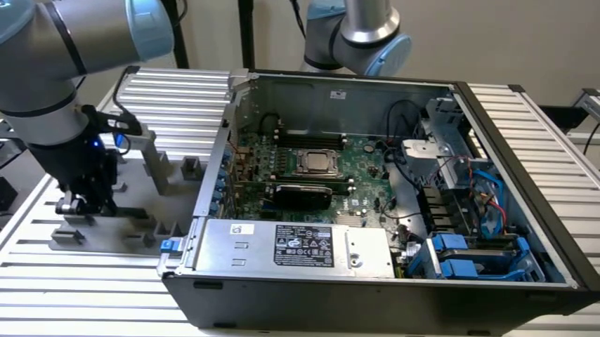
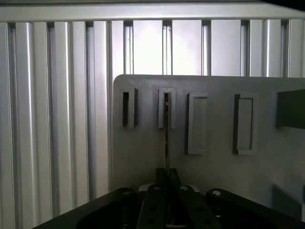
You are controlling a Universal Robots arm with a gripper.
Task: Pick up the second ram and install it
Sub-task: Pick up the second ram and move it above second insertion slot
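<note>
The second ram (image 2: 167, 138) appears edge-on in the wrist view as a thin dark stick. Its far end sits in a slotted grey holder block (image 2: 167, 108) on the grey holder plate (image 2: 143, 157). My gripper (image 2: 167, 175) is shut on its near end, the black fingers (image 2: 155, 191) pressed to either side. In the exterior view, my gripper (image 1: 84, 205) hangs low over the holder plate (image 1: 103, 235) at the exterior view's left, beside the open computer case (image 1: 375, 281). The motherboard (image 1: 314, 165) lies inside the case, with black memory slots (image 1: 305, 135) along its far side.
Other grey holder blocks (image 2: 197, 123) (image 2: 244, 125) stand on the plate beside the gripped stick. Ribbed aluminium table (image 1: 84, 281) surrounds the plate. The case holds a power supply (image 1: 291, 246), cables and blue drive bays (image 1: 478, 260). A second arm (image 1: 356, 35) stands behind the case.
</note>
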